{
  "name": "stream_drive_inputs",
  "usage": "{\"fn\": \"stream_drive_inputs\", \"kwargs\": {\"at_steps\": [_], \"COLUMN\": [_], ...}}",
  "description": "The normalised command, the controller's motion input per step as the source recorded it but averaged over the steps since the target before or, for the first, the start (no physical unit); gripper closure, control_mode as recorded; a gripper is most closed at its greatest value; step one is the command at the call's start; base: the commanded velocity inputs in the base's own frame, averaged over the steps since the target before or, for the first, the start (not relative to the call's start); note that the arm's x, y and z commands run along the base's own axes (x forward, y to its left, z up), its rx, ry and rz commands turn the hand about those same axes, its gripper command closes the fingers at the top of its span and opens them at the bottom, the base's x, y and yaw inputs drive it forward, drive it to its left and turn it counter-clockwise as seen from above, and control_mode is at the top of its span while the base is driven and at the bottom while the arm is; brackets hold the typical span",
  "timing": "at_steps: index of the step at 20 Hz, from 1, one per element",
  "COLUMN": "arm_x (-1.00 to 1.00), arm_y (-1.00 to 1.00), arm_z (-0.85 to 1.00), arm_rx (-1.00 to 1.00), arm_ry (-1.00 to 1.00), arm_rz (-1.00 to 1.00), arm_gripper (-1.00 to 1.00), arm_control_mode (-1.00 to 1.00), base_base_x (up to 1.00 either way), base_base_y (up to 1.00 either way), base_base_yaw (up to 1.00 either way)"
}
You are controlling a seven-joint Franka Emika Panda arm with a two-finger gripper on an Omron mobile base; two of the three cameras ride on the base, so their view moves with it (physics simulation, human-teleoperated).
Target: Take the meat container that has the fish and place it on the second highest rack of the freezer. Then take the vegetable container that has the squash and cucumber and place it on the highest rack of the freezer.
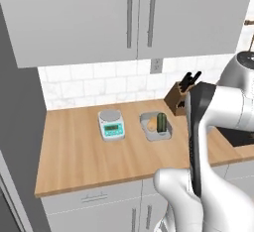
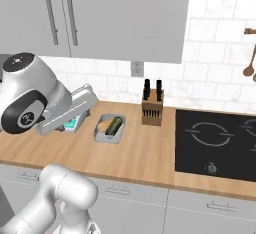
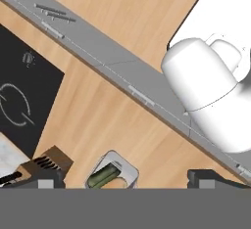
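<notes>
A single shallow grey rectangular vegetable container (image 1: 157,126) is seen lying on the light wooden tabletop (image 1: 79,151), between a small white kitchen scale with a teal display (image 1: 111,124) on one side and a brown wooden knife block with black handles (image 2: 152,109) on the other. Inside it one short dark green cylindrical cucumber (image 1: 161,122) and one small rounded orange-tan squash (image 1: 151,123) are held, touching side by side. In the hand view the same container is caught near the bottom edge, between the two dark fingertips of the hand (image 3: 126,179), which are spread wide apart with nothing between them; the hand is judged to hang well above the tabletop, so no grasp has yet been made. One black glass hob (image 2: 217,143) is set into the tabletop beyond the knife block, and two grey wall cupboard doors with steel bar handles (image 1: 140,15) hang above. Trouble is judged most likely at the pick-up: if a fingertip were lowered onto the container's thin rim, the container could be tipped or pushed along the smooth wood, and the cucumber could be rolled out. The knife block stands near enough that a wide sideways approach could knock it. A tilted carry could also let the two vegetables slide out.
</notes>
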Motion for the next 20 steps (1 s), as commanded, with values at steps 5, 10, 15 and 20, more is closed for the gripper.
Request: {"fn": "stream_drive_inputs", "kwargs": {"at_steps": [5, 10, 15, 20], "arm_x": [0.00, 0.23, 0.30, 0.55], "arm_y": [0.00, 0.03, 0.14, 0.22], "arm_z": [0.00, -0.25, -0.43, -0.57], "arm_rx": [0.00, 0.00, 0.00, -0.03], "arm_ry": [0.00, 0.04, 0.27, 0.21], "arm_rz": [0.00, 0.10, 0.40, 0.37], "arm_gripper": [-1.00, -1.00, -1.00, -1.00], "arm_control_mode": [1.00, -1.00, -1.00, -1.00], "base_base_x": [0.15, 0.06, 0.00, 0.00], "base_base_y": [0.00, 0.00, 0.00, 0.00], "base_base_yaw": [-0.02, 0.00, 0.00, 0.00]}}
